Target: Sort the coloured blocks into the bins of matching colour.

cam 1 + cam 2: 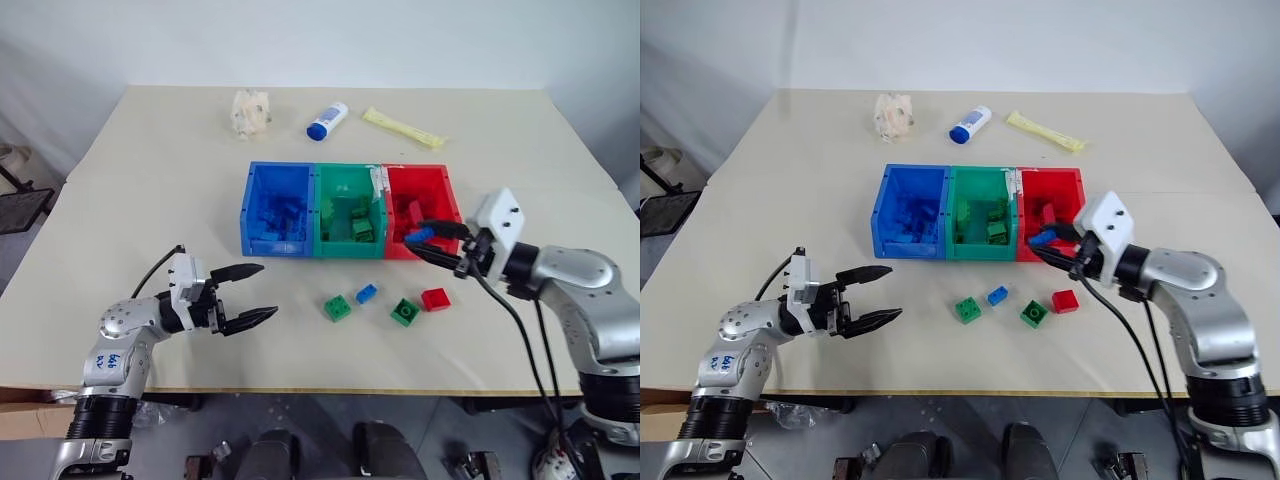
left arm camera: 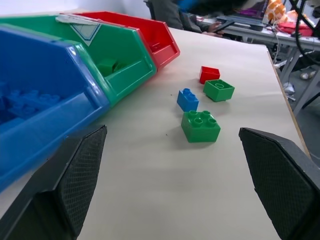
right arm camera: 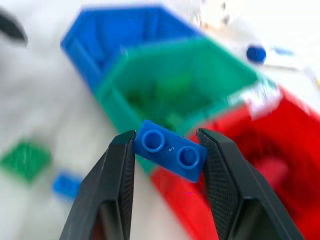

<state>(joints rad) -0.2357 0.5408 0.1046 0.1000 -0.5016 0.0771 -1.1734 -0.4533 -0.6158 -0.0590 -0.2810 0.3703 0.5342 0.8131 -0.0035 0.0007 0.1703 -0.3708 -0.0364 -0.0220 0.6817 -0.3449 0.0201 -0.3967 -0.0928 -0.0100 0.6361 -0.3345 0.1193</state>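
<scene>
Nearest, the left claw (image 1: pixel 258 293) hangs spread wide over the tabletop (image 1: pixel 150 180). Four loose blocks lie ahead: two green (image 1: pixel 337 307) (image 1: pixel 405 312), one blue (image 1: pixel 367 293), one red (image 1: pixel 436 299). Beyond, the right claw (image 3: pixel 165 150) pinches a fifth, a blue brick (image 3: pixel 170 156), before three bins: blue (image 1: pixel 262 246), green (image 1: pixel 322 215), red (image 1: pixel 448 198).

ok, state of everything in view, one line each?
left gripper: open, holding nothing
right gripper: shut on blue block
blue bin: holds blue blocks
green bin: holds green blocks
red bin: holds red blocks
bottle: capped, lying flat
</scene>
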